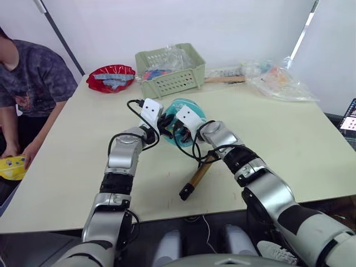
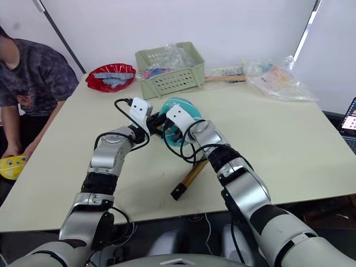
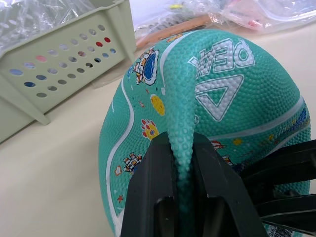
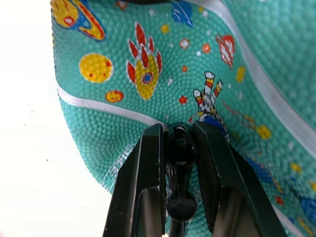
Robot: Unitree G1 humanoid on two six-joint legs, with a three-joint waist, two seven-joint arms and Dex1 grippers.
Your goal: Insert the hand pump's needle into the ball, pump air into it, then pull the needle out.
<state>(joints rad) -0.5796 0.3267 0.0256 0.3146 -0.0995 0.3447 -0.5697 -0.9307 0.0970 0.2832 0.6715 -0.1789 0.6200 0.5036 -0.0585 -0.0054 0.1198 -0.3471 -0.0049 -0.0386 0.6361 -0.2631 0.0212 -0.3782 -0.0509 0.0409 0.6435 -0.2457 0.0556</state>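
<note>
Two grips matter: the left gripper (image 3: 183, 197) pinches a fold of the limp ball (image 3: 207, 123) mid-table, the right gripper (image 4: 178, 148) clamps the hose end (needle apparently at the skin), so slipping could bend it.
</note>
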